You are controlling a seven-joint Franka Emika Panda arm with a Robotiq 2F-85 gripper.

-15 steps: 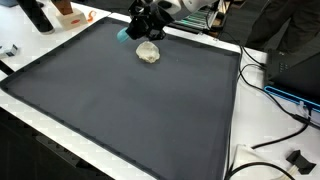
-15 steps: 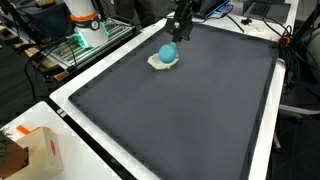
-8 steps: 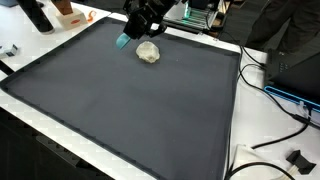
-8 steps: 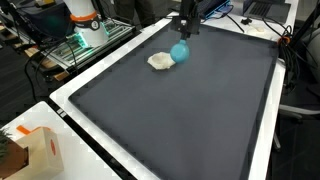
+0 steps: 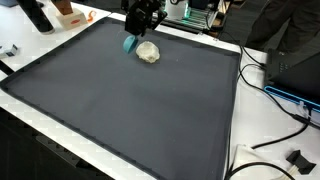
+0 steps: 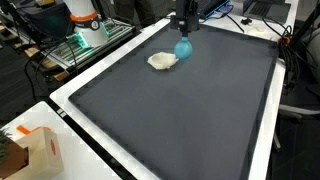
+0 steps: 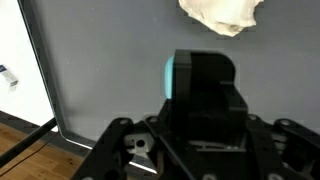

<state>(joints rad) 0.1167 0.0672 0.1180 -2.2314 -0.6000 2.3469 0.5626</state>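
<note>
Far left in an exterior view there's a cardboard box [image 6: 38,150] sitting on the white table [image 6: 68,104], down in the near corner, and further back an orange-and-white thing [image 6: 84,18] next to a wire rack [image 6: 62,50], too small to say more about it. Then comes the big dark grey mat [image 6: 180,125] that covers most of the tabletop. Moving right across it, a cream crumpled lump [image 6: 161,61] lies flat on the mat near the far edge. Just beside it on the right hangs the teal object [image 6: 183,49], and it sits right under the gripper [image 6: 184,38], which comes down at a slant from above. The fingers look clamped on the top of the teal object, and it seems to be held a bit off the mat rather than resting on it. It looks close to the lump but not touching it. In the wrist view the black finger body fills the middle and only a teal sliver [image 7: 177,77] peeks out on its left side, with the cream lump [image 7: 222,14] up at the top edge, apart from it. From the other side the same pair shows up – teal object [image 5: 129,43] left of the lump [image 5: 148,52]. Far right, off the mat, some cables [image 6: 290,60] trail along the table edge.
</note>
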